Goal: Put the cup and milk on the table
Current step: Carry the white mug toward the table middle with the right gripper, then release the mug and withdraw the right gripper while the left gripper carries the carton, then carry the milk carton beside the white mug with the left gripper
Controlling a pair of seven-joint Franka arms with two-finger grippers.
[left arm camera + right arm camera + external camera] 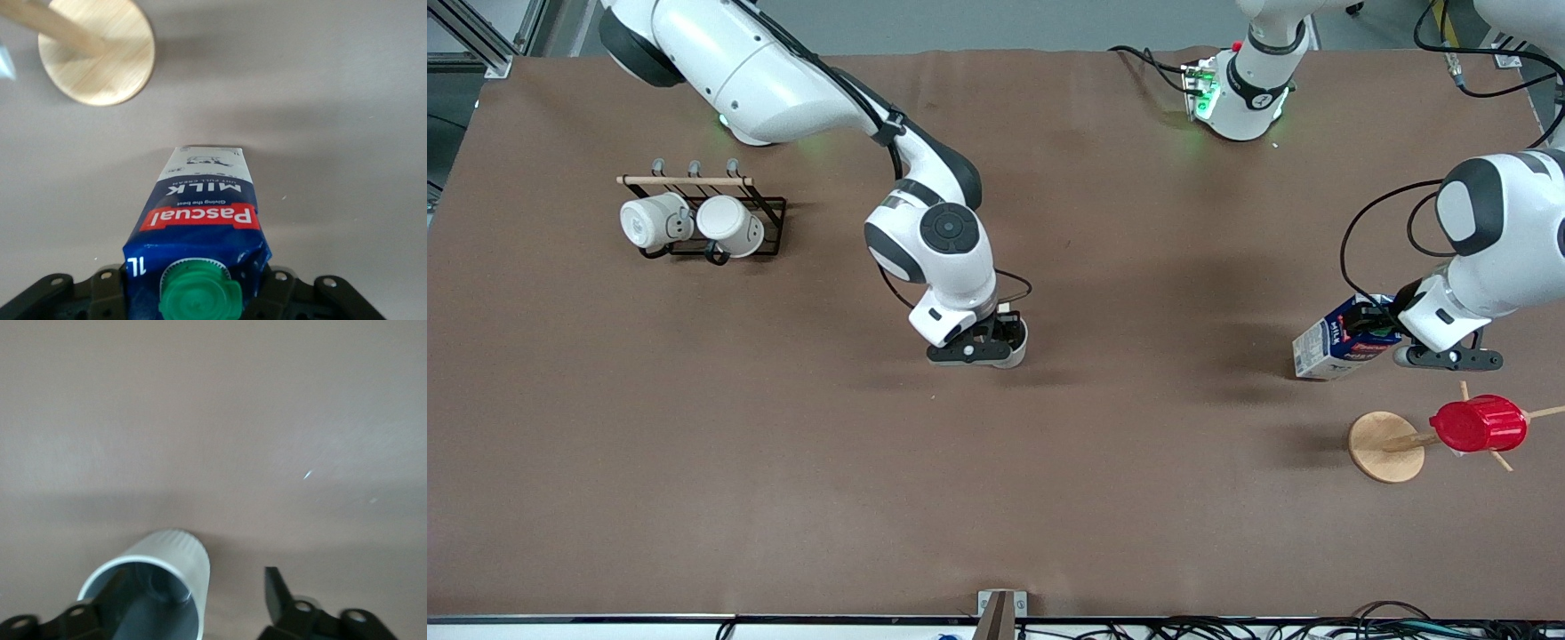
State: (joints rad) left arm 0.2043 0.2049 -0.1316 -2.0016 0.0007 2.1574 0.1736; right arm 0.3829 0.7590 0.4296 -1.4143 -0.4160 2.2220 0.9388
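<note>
The cup point(1015, 354) stands upright on the brown table point(1138, 489) near its middle. In the right wrist view the cup point(175, 561) shows its dark grey inside. My right gripper point(989, 348) is low over it and open: one finger is at the cup's mouth, the other finger point(276, 589) stands apart from its wall. My left gripper point(1383, 334) is shut on the top of the milk point(1338, 342), a dark blue carton with a green cap point(200, 297). The carton is upright, its base close to the table toward the left arm's end.
A black wire rack point(769, 213) with two white mugs point(658, 220) point(732, 226) stands toward the right arm's end. A wooden stand with a round base point(1384, 447) carries a red ribbed cup point(1479, 424), nearer to the front camera than the milk. The base also shows in the left wrist view point(97, 53).
</note>
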